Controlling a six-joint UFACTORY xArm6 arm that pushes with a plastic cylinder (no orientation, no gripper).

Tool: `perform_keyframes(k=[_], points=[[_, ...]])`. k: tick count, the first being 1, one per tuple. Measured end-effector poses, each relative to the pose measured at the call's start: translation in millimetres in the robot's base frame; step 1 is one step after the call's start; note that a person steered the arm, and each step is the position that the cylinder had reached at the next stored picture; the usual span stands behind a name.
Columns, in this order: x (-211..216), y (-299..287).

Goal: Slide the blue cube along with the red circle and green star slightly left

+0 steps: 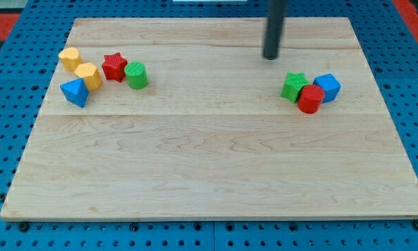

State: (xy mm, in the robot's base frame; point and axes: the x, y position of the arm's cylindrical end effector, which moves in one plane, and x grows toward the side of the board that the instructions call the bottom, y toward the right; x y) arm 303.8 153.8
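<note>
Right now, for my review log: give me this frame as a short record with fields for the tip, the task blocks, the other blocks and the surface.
tip: my tip is on the board, above and to the view's left of the task cluster, touching no block
task cluster: green star, red circle and blue cube, packed together at the view's right
cluster order: star leftmost, cube rightmost, circle lowest
other blocks: two yellow blocks, blue block, red star, green cylinder, grouped at the view's upper left
surface: wooden board
</note>
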Motion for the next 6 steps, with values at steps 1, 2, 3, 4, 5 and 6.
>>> perform_keyframes(k=[1, 2, 3, 4, 5, 6], points=[[24.5, 104.4], [54.5, 131.3], [78.0, 84.4], [78.0, 6.7], [80.1, -46.9], [84.5, -107.0]])
